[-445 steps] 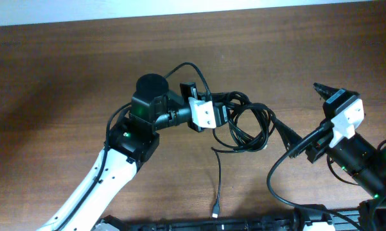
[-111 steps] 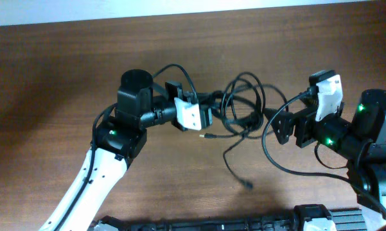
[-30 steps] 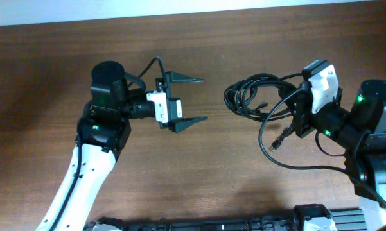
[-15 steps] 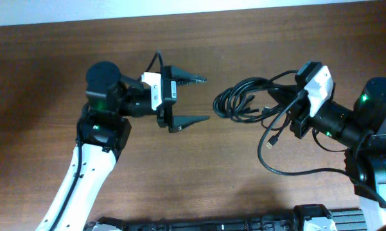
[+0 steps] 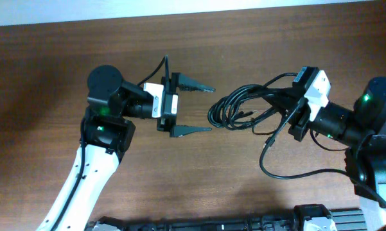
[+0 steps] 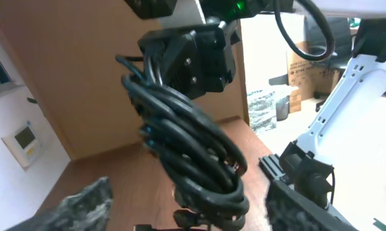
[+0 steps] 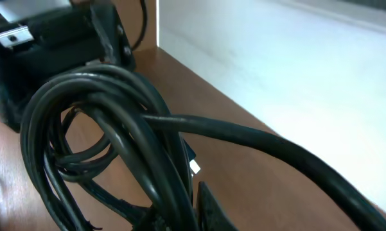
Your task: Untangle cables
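So the cables (image 5: 234,109) are a glossy black bunch of thin round cords, coiled into a flattened oval of several overlapping loops. They sit right of centre over the brown wood-grain table (image 5: 244,38), between the two arms. The right gripper (image 5: 281,106) is clamped onto the right-hand end of that bunch. Its fingertips are buried in the cords from overhead, but the left wrist view shows its boxy black body (image 6: 193,61) pinching the top of the coil, with the loops sagging down from it. One loose strand drops below the right gripper and ends in a small plug (image 5: 265,144).

The left gripper (image 5: 211,109) is spread wide with nothing in it. Its two black fingers are long tapered wedges (matte, a bit ridged along the inner edge) that point straight at the left edge of the coil, just beside it and not touching.

From the right wrist camera the cords (image 7: 115,128) look smooth and rubbery, with a bit of shine, bending in tight curves very close to the lens.
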Available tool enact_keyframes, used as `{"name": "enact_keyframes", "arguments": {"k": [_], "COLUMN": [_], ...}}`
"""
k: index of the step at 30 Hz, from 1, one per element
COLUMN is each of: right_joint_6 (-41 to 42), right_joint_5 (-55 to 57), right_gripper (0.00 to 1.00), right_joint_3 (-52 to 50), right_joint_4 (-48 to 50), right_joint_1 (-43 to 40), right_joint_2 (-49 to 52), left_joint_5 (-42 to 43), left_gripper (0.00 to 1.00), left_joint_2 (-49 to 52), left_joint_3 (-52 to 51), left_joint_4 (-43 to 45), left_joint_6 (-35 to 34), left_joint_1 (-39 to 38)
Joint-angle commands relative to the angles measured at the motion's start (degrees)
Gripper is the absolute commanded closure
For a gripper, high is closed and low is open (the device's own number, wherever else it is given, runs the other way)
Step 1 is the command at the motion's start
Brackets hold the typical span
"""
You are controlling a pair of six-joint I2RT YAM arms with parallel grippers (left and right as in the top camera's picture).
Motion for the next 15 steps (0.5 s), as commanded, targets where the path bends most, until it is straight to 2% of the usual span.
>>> {"name": "enact_keyframes", "arguments": {"k": [1,4,8,9,11,15], "right_joint_6": [-0.42,-0.42,-0.42,-0.42,-0.42,-0.42], "right_joint_5": [-4.13,-4.44,-4.44,-4.44,-4.44,-4.44], "right_gripper": [0.96,0.96,0.96,0.96,0.96,0.96], "right_joint_3": [0.79,0.79,0.79,0.79,0.79,0.79], "right_joint_4": [1.81,2.16,2.21,2.19,2.19,2.16], "right_joint_1": [-0.35,-0.35,-0.35,-0.35,-0.35,-0.35], "right_joint_2": [-0.37,-0.35,-0.37,-0.35,-0.37,-0.37], "left_joint_5": [0.94,0.70,-0.35,-1.25,-2.54,-2.56], "left_gripper": [0.26,0.27,0.32,0.39,0.47,0.95], "left_joint_2": [0.20,0.24,0.24,0.24,0.24,0.24], "left_joint_3": [0.48,0.48,0.48,0.48,0.48,0.48], "left_joint_4": [-0.37,-0.31,-0.13,-0.15,-0.15,-0.11], "left_joint_6": [-0.13,-0.13,-0.13,-0.20,-0.35,-0.31], "left_joint_1": [-0.61,-2.12,-4.52,-5.07,-5.73,-5.70]}}
